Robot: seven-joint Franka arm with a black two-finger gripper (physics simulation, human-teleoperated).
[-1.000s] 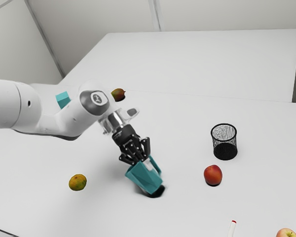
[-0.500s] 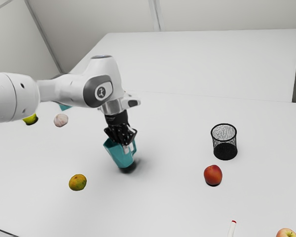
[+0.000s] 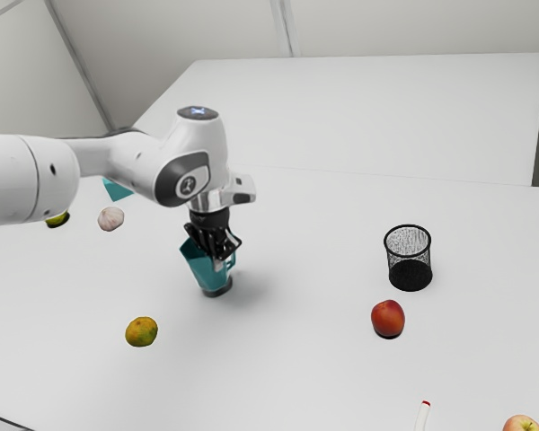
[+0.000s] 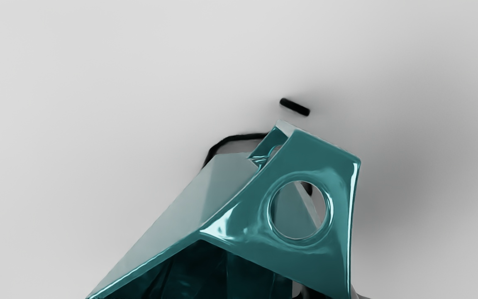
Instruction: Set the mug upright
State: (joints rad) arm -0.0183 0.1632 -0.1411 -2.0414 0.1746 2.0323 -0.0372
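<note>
A white, rounded arm (image 3: 117, 162) with dark grey oval joint cap (image 3: 175, 172), silvery wrist collar (image 3: 207, 201), black pincer (image 3: 221, 259).

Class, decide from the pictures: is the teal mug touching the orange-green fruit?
Apart: the exterior view shows bare table between the teal mug and the orange-green fruit.

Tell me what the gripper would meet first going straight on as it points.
Likely the tabletop, with the base of the tilted mug it holds touching first; the gripper points down, any gap unclear.
</note>
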